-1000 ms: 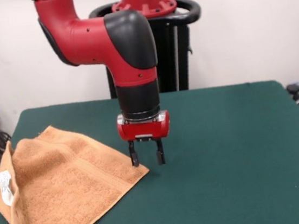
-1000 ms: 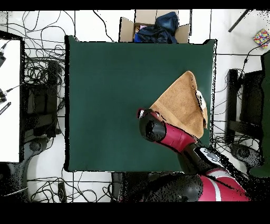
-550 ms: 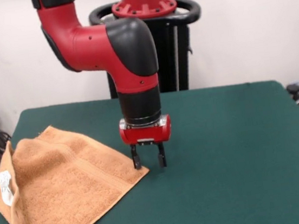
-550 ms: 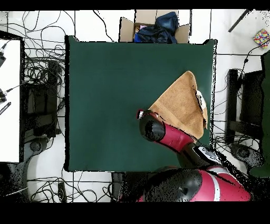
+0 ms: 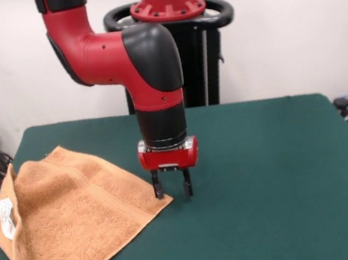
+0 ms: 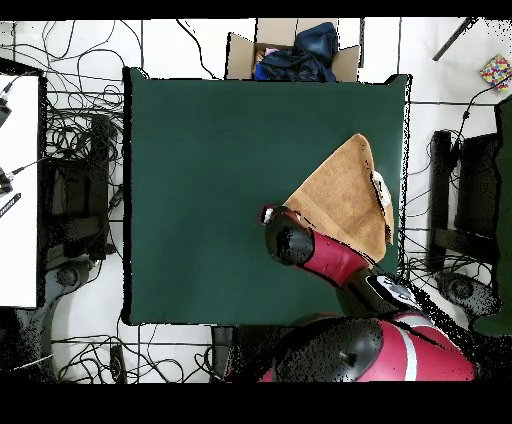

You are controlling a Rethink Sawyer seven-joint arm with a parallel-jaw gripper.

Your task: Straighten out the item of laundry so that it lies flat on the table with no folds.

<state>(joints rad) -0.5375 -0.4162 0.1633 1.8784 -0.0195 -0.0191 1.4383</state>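
In the front view, the towel (image 5: pixel 77 221) lies at the table's (image 5: pixel 275 175) left side, its left edge folded over along the table's left edge, with a white label (image 5: pixel 7 217) showing on that raised flap. The towel reads as a triangle whose free corner points toward the middle of the table. The gripper (image 5: pixel 171 192) hangs straight down over that corner, fingers wide apart and holding nothing; one fingertip stands at the towel's corner edge, the other over bare felt just beside it. So the cloth lies to the left of the fingers, and the fold that needs opening runs along the far side from them, by the table's left edge. Whether the tips touch the cloth or the felt cannot be told. The towel's near corner runs off the bottom of the picture.

In the overhead view, the towel (image 6: pixel 347 193) sits against the table's (image 6: pixel 200 180) right edge, pointed corner toward the centre. The arm covers the gripper here, so the fingers and the towel's tip are hidden beneath its black elbow and red links. The folded strip with the label (image 6: pixel 380 186) lies along the right edge, but how many layers lie under it is not clear.
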